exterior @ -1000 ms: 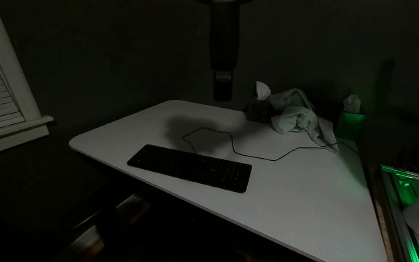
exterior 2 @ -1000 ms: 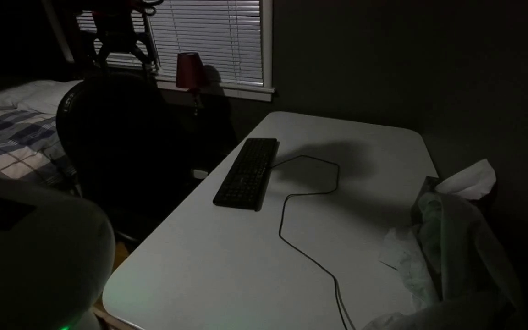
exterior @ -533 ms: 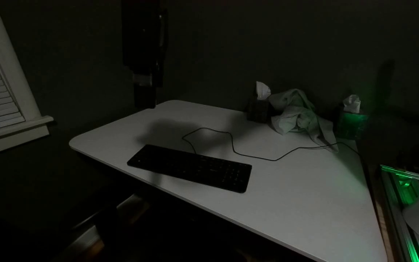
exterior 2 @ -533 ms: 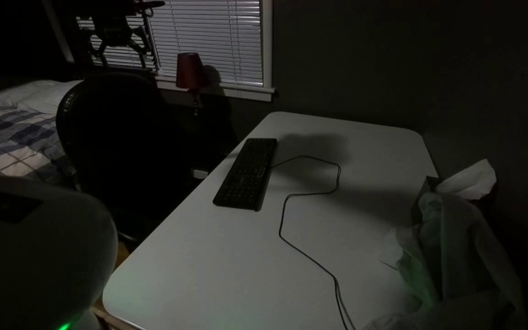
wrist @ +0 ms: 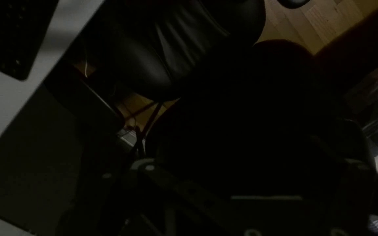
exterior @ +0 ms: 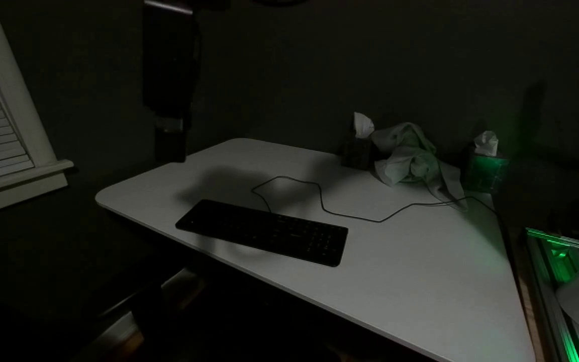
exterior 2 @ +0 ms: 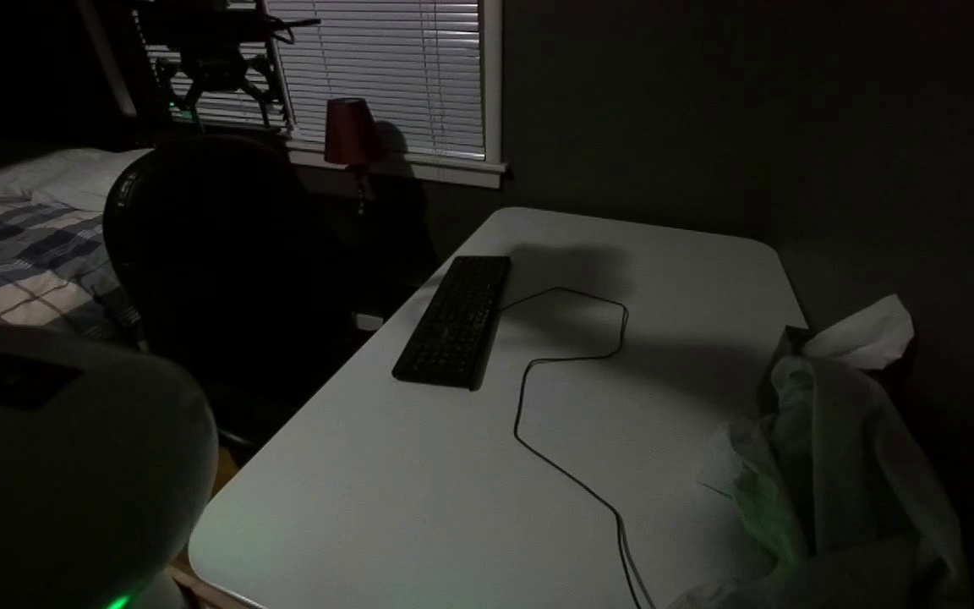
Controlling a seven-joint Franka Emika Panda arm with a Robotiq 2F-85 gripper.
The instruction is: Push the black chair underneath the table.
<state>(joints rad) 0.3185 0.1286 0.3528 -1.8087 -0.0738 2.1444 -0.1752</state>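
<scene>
The black leather office chair point(exterior 2: 212, 279) is standing at the long side of the white surface point(exterior 2: 419, 474), its tall backrest point(exterior 2: 199, 211) sitting well apart from the edge. In the wrist view the pleated seat point(wrist: 189, 39) is showing uncovered, and an armrest point(wrist: 80, 101) is reaching close to that edge; whether its tip is tucking under, I cannot tell in this dark. The claw point(exterior 2: 232, 123) is hanging above the top of the backrest, spread wide against the window blinds point(exterior 2: 394, 76) and gripping nothing. Whether it is hanging directly over the backrest or behind it, I cannot tell.

The step in hand is looking like positioning, the chair still needing its push. The next move is probably calling for going behind the backrest, lowering against its rear face and driving steadily toward the surface. Pressing near the middle should be lessening any swivelling; the armrest could be catching the edge.
</scene>
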